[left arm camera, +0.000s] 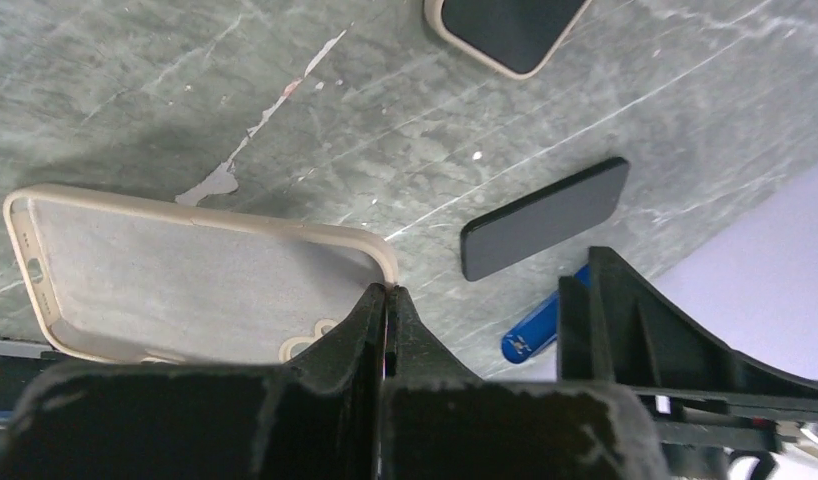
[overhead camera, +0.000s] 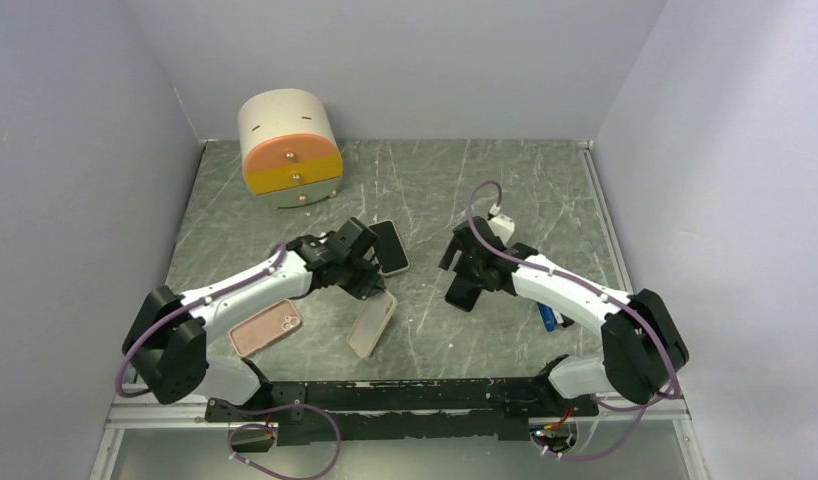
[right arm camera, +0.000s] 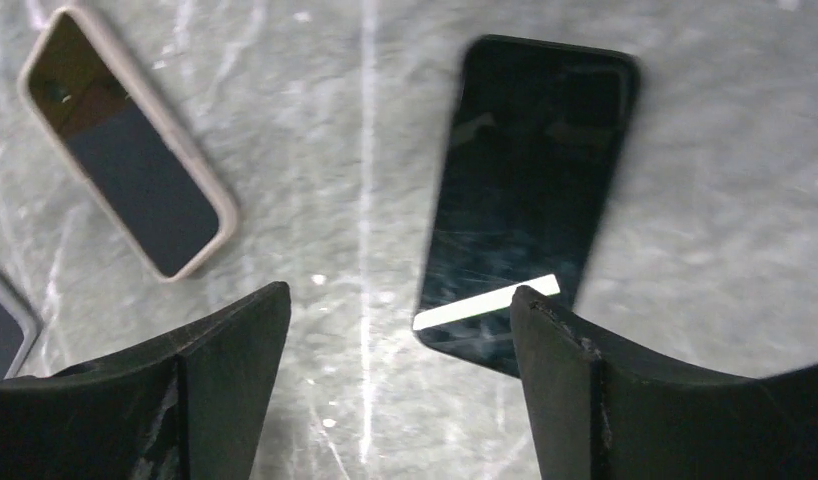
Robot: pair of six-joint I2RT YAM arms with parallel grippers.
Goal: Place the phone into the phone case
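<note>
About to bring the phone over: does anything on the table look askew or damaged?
The empty beige case is askew: the left gripper is shut on its rim at one corner, so it looks tilted. The table is scratched, with a pale chipped patch beside the case. The black phone lies flat below the open right gripper.

Drawer box (overhead camera: pixel 290 150) (orange front); blue pen (overhead camera: pixel 548 318).
</note>
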